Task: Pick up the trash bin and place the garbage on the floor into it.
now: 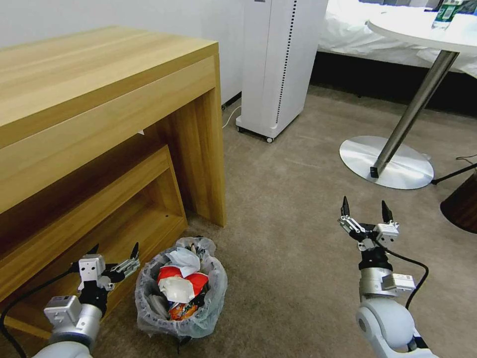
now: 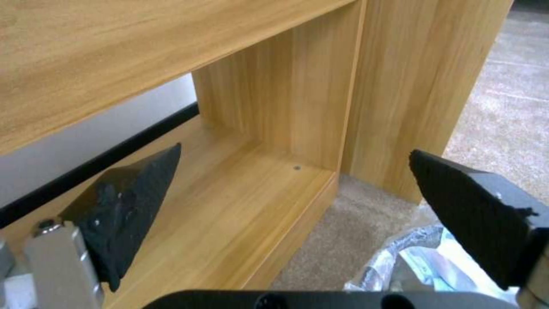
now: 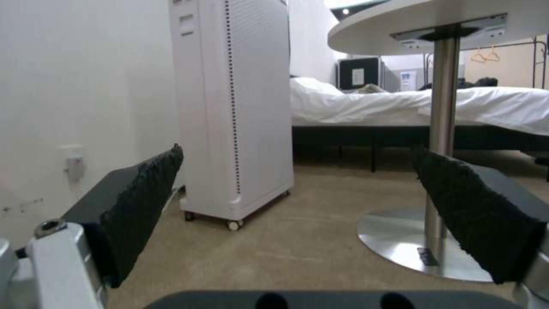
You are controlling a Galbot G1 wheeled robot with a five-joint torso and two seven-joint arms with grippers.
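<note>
The trash bin (image 1: 181, 293) stood on the floor (image 1: 288, 233) just beside the foot of the wooden desk (image 1: 99, 99), its clear liner bunched over the rim and the garbage (image 1: 180, 284) heaped inside: white wads, red paper, a coloured wrapper; the carpet within sight lay bare of litter, so the collecting step looked finished or nearly so, as a judgement only. The left pincer (image 1: 114, 257) hovered just beside the bin's rim, on the desk side, its jaws spread wide and gripping nothing; in the left wrist view a corner of the liner (image 2: 400, 262) showed below one fingertip (image 2: 457, 201). The right pincer (image 1: 365, 211) hung over open carpet, well apart from the bin, likewise wide and empty; an air purifier (image 1: 278, 64) and a round table's base (image 1: 385, 161) stood beyond. Any further move would call for finding leftover litter elsewhere.
</note>
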